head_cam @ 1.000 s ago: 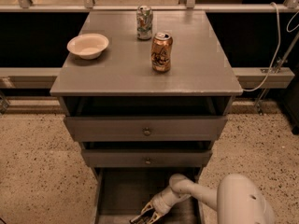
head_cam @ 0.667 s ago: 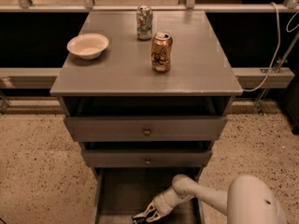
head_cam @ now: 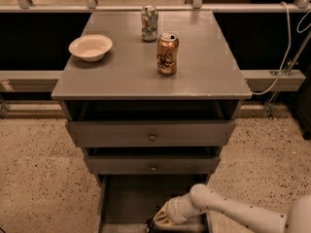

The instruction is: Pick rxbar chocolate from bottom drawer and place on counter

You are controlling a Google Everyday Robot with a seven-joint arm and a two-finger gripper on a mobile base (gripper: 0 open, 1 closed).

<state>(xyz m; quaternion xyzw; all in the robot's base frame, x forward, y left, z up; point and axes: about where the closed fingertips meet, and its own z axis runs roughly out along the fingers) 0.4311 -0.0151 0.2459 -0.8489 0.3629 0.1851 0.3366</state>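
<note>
Reaching low into the drawer (head_cam: pixel 130 198), the gripper (head_cam: pixel 154 222) has risen in the last second, while the arm behind it has dropped lower; whether the jaws are clenched I cannot tell; the rxbar is hidden, probably under the gripper at the drawer's front; the lift to the desk (head_cam: pixel 121 76) looks just begun.
</note>
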